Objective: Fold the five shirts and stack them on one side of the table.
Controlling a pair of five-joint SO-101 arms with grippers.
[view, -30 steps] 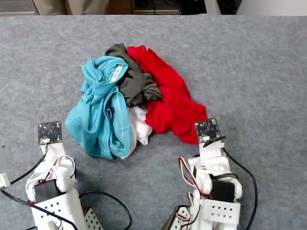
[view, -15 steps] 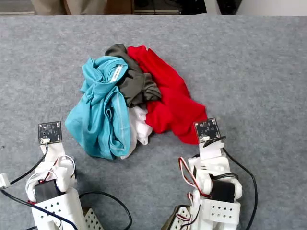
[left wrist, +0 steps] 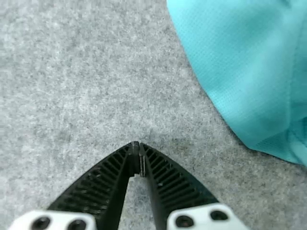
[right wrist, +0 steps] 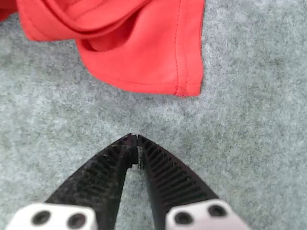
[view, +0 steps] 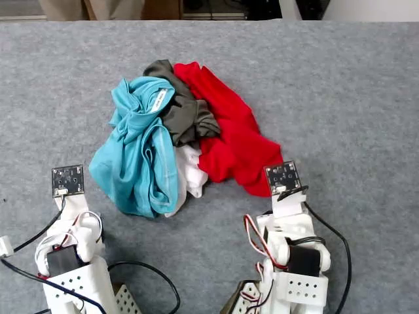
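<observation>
Shirts (view: 180, 140) lie in one crumpled heap near the middle of the grey felt table (view: 353, 98), none folded and none stacked. Four colours can be made out in the heap. A teal shirt (view: 137, 154) covers the left side, its white neck label (view: 159, 99) facing up. A dark grey shirt (view: 186, 111) is bunched on top at the centre. A red shirt (view: 232, 134) runs from the far edge of the heap down the right side, and a white shirt (view: 191, 171) shows at the near edge, tucked between the teal and the red. The garments overlap, so their separate outlines cannot be traced. The left arm (view: 69, 252) stands at the near left of the table. The left gripper (left wrist: 135, 149) is clenched, tips meeting with nothing between them; it sits over bare felt, just beside the hem of the teal shirt and not touching it. The right arm (view: 291, 245) stands at the near right. The right gripper (right wrist: 134, 142) is likewise clenched on nothing and sits over bare felt, close to the lowest corner of the red shirt but apart from it.
</observation>
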